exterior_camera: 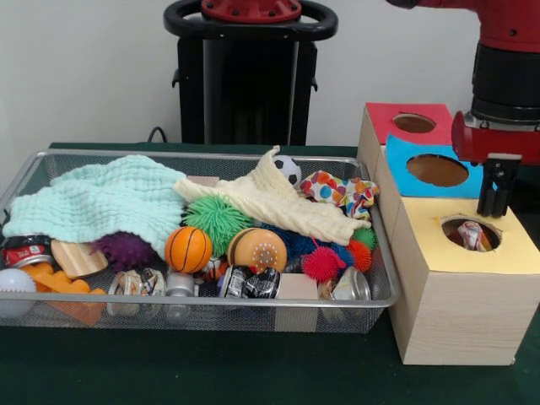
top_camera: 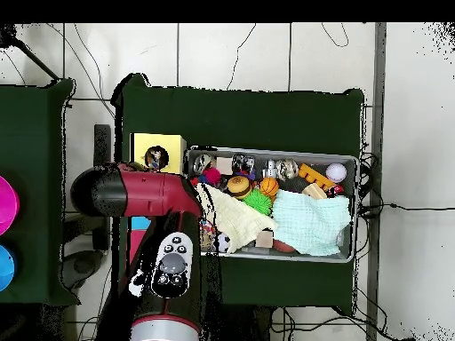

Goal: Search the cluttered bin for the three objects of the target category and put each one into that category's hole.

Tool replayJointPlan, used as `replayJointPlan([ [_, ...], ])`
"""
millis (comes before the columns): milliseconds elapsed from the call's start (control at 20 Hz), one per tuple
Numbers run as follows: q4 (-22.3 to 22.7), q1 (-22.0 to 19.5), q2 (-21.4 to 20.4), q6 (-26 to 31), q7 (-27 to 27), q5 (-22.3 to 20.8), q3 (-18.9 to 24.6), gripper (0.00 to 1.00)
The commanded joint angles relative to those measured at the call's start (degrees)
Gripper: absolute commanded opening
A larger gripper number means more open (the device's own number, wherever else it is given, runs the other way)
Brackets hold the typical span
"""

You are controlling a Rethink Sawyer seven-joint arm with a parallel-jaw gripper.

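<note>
My gripper (exterior_camera: 494,211) hangs just above the yellow-topped hole (exterior_camera: 471,234) of the wooden sorting box, closed with nothing between its fingers. A small multi-coloured object (exterior_camera: 474,237) lies inside that hole. The wire bin (exterior_camera: 211,301) to the left holds mixed clutter: a mint cloth (exterior_camera: 101,202), a cream cloth (exterior_camera: 270,202), a patterned cloth (exterior_camera: 340,192), a small basketball (exterior_camera: 188,249), spiky balls in green (exterior_camera: 217,219) and purple (exterior_camera: 125,249), and crushed cans (exterior_camera: 249,283). In the overhead view the red arm (top_camera: 142,195) covers the gripper beside the yellow box (top_camera: 158,151).
The box also has a red-topped hole (exterior_camera: 413,123) and a blue-topped hole (exterior_camera: 437,170) behind the yellow one. A soccer ball (exterior_camera: 288,169), a white ball (exterior_camera: 15,283) and orange blocks (exterior_camera: 59,283) also lie in the bin (top_camera: 271,202).
</note>
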Motion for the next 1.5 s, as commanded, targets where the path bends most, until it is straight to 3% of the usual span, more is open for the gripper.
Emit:
replayJointPlan([
  [50,0.18,-4.11,3.40,-3.94,6.86,-1.01,3.89,0.00],
  [550,1.31,-8.18,2.28,-2.58,4.32,-1.24,7.64,0.00],
  [1000,0.30,-9.32,1.91,-0.31,4.30,-1.85,8.42,0.00],
  [1500,0.97,-9.93,2.08,-2.17,4.23,-2.89,8.59,0.00],
])
